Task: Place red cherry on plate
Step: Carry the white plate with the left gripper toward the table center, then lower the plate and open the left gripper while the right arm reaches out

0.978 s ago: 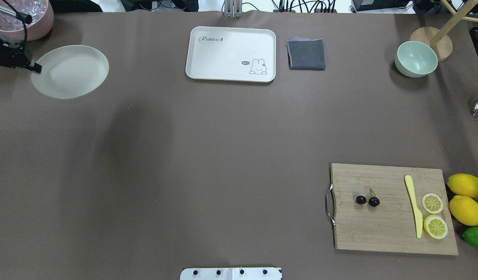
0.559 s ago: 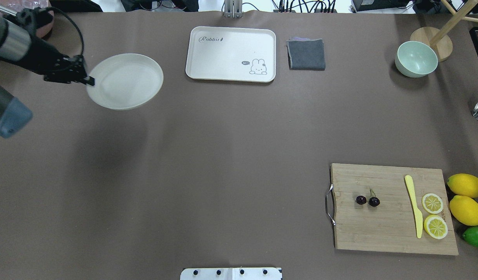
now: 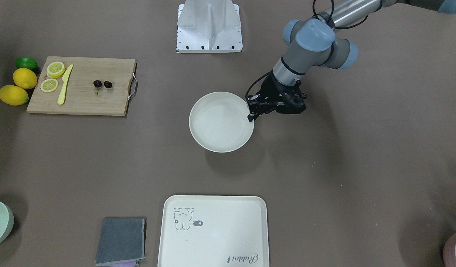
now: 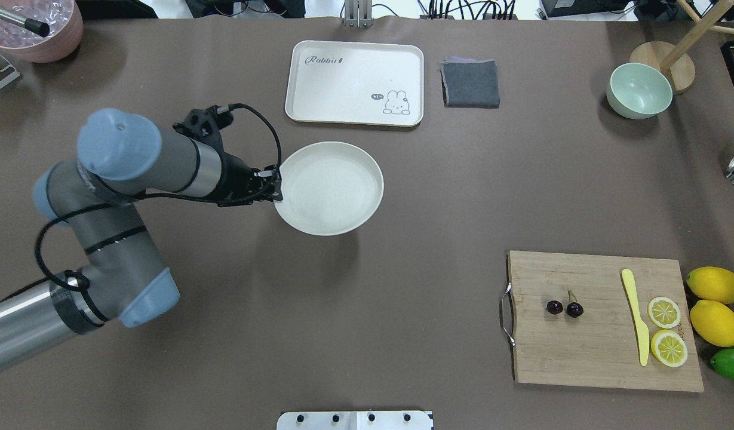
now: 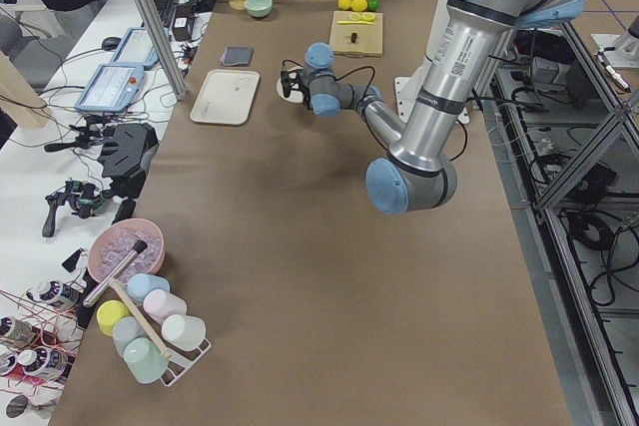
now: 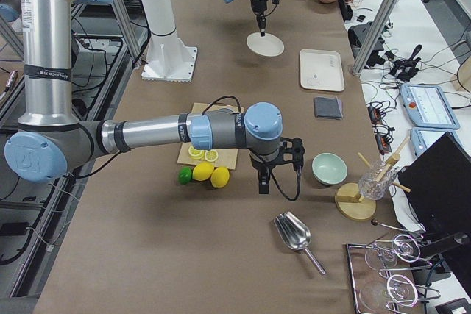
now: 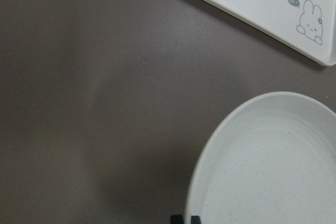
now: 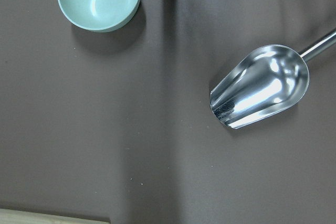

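Observation:
The red cherry [image 4: 564, 307] is a dark joined pair lying on the wooden cutting board [image 4: 582, 352] at the near right; it also shows in the front view [image 3: 102, 84]. The round cream plate [image 4: 334, 188] hangs a little above the table's middle, casting a shadow below it. My left gripper [image 4: 277, 192] is shut on its left rim; the plate [image 7: 273, 166] fills the left wrist view's lower right. My right gripper [image 6: 263, 185] shows only in the right side view, beyond the lemons, and I cannot tell whether it is open or closed.
A cream rabbit tray [image 4: 355, 83] and a grey cloth [image 4: 470, 83] lie at the far edge, a pale green bowl [image 4: 638, 89] at far right. Lemons [image 4: 714, 304], a lime, lemon slices and a yellow knife [image 4: 635, 316] are at the board. A metal scoop [image 8: 260, 87] lies under the right wrist.
My left arm has carried the plate from the far left corner rightward and nearer, to the table's middle. The cherries and the board have not moved.

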You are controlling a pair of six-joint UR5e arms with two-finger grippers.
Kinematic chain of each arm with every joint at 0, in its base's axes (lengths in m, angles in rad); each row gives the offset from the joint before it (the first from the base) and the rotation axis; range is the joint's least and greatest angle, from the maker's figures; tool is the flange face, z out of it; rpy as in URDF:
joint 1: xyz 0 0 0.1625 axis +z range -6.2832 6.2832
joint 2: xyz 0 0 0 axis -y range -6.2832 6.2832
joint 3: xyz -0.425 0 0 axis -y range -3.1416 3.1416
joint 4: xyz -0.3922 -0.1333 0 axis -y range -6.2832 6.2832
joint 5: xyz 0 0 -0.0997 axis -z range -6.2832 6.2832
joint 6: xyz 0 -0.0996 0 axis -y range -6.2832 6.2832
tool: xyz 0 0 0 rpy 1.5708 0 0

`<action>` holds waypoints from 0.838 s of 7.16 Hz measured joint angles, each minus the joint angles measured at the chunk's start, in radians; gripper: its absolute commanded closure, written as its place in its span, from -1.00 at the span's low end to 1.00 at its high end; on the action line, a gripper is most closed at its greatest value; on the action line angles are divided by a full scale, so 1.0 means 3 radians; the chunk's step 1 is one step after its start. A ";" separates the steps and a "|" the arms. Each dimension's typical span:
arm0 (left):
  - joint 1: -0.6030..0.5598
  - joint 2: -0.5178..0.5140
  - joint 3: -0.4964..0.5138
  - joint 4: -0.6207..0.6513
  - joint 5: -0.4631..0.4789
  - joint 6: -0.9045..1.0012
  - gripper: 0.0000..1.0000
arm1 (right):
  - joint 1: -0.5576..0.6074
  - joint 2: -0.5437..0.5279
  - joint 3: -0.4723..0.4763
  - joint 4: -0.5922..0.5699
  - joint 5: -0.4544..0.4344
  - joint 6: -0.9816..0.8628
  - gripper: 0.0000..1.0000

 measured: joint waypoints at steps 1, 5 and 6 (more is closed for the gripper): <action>0.0137 -0.0050 0.0089 -0.0011 0.0163 -0.0041 1.00 | -0.0035 0.0022 0.0050 0.0000 0.0002 0.0106 -1.00; 0.0268 -0.0049 0.0134 0.0000 0.0268 -0.0042 1.00 | -0.0675 0.0267 0.0525 0.0034 -0.0030 0.1355 -1.00; 0.0264 -0.0044 0.0127 0.0002 0.0266 -0.0037 -0.16 | -0.0912 0.0299 0.0600 0.0209 -0.0093 0.1715 -1.00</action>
